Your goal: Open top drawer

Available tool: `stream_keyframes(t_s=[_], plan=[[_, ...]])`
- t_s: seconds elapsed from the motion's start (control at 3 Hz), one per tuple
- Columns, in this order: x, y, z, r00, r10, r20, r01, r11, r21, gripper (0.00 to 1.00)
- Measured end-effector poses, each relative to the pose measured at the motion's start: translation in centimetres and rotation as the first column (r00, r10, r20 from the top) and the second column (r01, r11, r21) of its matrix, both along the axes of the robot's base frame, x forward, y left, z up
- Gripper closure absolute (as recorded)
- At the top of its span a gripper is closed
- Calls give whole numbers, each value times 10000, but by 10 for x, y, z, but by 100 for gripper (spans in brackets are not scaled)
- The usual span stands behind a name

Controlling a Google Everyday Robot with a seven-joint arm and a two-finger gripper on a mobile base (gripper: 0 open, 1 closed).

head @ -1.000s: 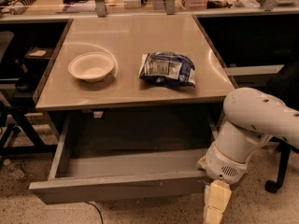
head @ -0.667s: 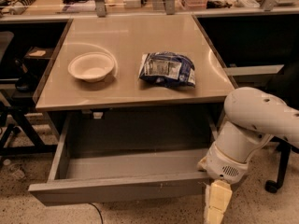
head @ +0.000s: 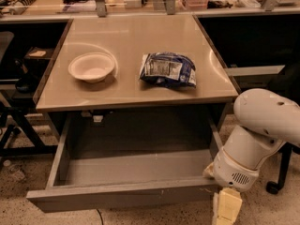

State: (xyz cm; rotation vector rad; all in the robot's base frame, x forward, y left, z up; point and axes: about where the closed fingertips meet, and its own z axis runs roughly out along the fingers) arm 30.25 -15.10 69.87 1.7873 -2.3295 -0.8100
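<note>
The top drawer (head: 122, 193) is a wide grey handle-less drawer under the tabletop. It stands pulled far out toward me, and its grey box interior is bare. My white arm comes in from the right, its wrist at the drawer's front right corner. My gripper (head: 225, 210) hangs below the wrist at the bottom edge of the view, just right of the drawer's front panel. Its pale fingers are partly cut off by the frame.
On the tan tabletop (head: 131, 93) sit a white bowl (head: 92, 67) at the left and a blue snack bag (head: 168, 70) at the right. Dark chair legs stand at the far left, and a chair caster (head: 273, 187) stands at the right. Cluttered benches run behind.
</note>
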Motion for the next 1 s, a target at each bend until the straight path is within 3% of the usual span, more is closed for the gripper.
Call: stream_keyframes(t_s=[0.67, 1.0], plan=[[-36, -8, 14, 9992, -297, -280, 310, 9984, 474, 0], [-37, -7, 16, 9991, -336, -252, 348, 9981, 510, 0]])
